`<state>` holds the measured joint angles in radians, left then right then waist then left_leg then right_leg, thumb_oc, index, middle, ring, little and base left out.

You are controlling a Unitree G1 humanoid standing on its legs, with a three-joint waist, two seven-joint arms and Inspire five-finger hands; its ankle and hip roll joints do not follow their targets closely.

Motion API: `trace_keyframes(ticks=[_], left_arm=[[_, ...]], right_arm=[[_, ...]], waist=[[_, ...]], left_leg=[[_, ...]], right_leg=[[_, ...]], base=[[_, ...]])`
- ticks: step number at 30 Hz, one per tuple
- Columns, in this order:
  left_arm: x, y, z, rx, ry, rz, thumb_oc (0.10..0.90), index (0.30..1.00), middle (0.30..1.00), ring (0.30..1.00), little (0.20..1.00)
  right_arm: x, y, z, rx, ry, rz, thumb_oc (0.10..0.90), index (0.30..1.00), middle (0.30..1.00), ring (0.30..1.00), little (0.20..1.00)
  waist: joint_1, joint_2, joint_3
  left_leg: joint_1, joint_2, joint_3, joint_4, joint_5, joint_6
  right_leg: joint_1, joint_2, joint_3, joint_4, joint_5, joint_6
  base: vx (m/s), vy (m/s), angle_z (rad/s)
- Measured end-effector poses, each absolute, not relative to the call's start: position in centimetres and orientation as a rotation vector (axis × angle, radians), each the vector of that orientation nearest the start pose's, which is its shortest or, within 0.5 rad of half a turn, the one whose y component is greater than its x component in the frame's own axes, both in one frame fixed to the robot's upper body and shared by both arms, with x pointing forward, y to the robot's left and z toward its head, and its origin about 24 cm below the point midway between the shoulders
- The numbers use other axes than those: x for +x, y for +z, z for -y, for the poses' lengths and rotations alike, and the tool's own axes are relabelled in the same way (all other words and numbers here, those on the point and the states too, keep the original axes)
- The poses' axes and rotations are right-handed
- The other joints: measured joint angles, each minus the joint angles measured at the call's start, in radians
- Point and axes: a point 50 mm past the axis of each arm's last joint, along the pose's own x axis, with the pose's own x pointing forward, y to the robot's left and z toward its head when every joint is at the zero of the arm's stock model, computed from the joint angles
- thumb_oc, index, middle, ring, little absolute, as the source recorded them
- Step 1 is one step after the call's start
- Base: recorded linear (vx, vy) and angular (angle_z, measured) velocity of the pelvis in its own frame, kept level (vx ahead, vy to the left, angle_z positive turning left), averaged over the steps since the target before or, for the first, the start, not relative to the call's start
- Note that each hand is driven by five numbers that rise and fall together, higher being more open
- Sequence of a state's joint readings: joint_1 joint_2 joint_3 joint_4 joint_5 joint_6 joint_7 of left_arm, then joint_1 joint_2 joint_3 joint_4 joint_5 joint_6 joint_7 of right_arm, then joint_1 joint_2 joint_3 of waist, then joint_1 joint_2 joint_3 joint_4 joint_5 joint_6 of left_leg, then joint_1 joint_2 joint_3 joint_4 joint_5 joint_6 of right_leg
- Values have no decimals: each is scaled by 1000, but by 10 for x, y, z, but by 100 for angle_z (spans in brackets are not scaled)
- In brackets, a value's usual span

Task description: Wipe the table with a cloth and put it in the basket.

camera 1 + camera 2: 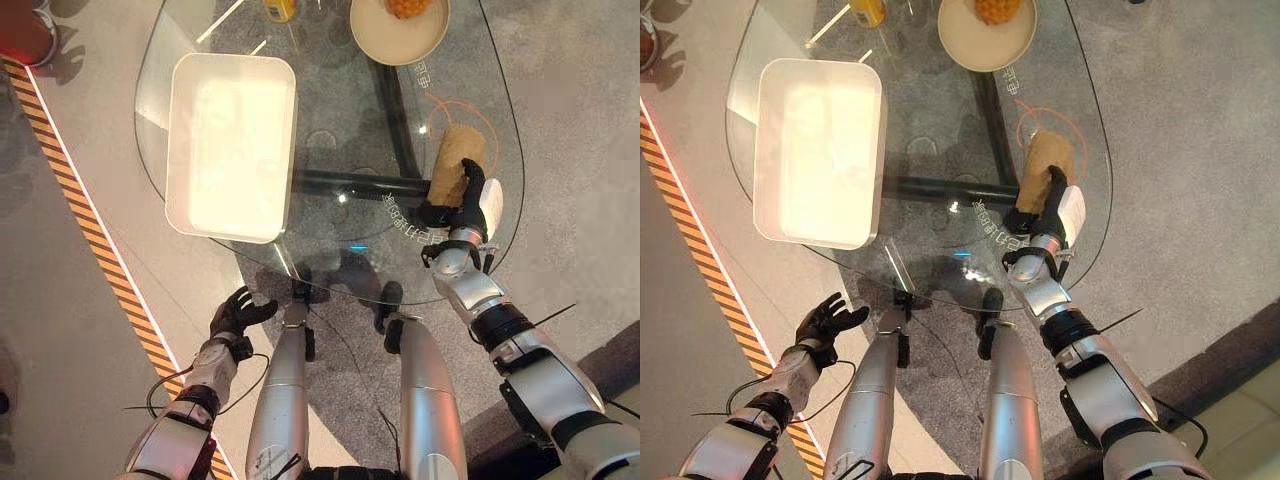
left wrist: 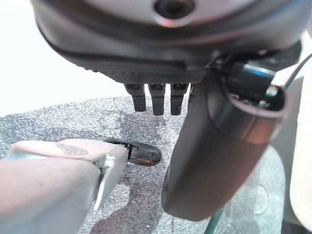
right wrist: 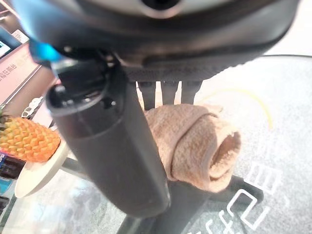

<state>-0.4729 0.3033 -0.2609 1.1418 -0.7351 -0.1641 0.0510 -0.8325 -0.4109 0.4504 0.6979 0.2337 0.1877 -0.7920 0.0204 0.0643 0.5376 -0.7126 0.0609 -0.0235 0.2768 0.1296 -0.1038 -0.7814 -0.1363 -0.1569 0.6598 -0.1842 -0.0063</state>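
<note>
The right hand [image 1: 468, 200] is just above the glass table [image 1: 330, 150] near its right edge, fingers curled over the near end of a rolled tan cloth [image 1: 455, 160]; in the right wrist view the cloth [image 3: 195, 144] is showing as a loose terry roll lying on the glass, the fingers [image 3: 163, 92] coming down onto its top and the thumb [image 3: 114, 151] running alongside it. The cloth is lying inside a thin orange ring [image 1: 455, 125] that is showing at the glass. White lettering [image 1: 405, 225] is curving along the table's near edge beside the hand, and a second small mark [image 1: 422, 75] is sitting just by the plate; neither is legible, and I am not reading it off. The white rectangular basket [image 1: 230, 145] is standing on the left part of the table, well apart from the cloth. A round cream plate [image 1: 400, 35] carrying a pineapple [image 3: 27, 139] is sitting at the far edge, with a yellow bottle [image 1: 280, 10] to its left. The left hand [image 1: 240, 312] is hanging below the table's near edge over the grey floor [image 1: 90, 120], fingers spread and relaxed, holding nothing. A striped orange-and-black line [image 1: 80, 205] is running across the floor on the left.
</note>
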Motion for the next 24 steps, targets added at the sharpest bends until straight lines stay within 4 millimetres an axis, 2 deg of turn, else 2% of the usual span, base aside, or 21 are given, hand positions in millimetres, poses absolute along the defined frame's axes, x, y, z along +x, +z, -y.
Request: trace_keyframes(ticks=[8, 24], left_arm=[[291, -54, -216, -212, 231, -511, 800, 900, 900, 900, 900], [293, -53, -215, -212, 228, -510, 800, 900, 900, 900, 900]], right_arm=[[385, 138, 194, -525, -604, 47, 100, 300, 300, 300, 200], [385, 134, 190, -538, -591, 33, 100, 300, 300, 300, 200]], waist=[[2, 2, 0], [4, 2, 0]], left_leg=[[-3, -1, -4, 2, 7, 1], [-6, -2, -10, 0, 2, -1]], right_leg=[[-1, -1, -5, 0, 2, -1], [-5, -1, -7, 2, 0, -2]], base=[[0, 0, 0], [0, 0, 0]])
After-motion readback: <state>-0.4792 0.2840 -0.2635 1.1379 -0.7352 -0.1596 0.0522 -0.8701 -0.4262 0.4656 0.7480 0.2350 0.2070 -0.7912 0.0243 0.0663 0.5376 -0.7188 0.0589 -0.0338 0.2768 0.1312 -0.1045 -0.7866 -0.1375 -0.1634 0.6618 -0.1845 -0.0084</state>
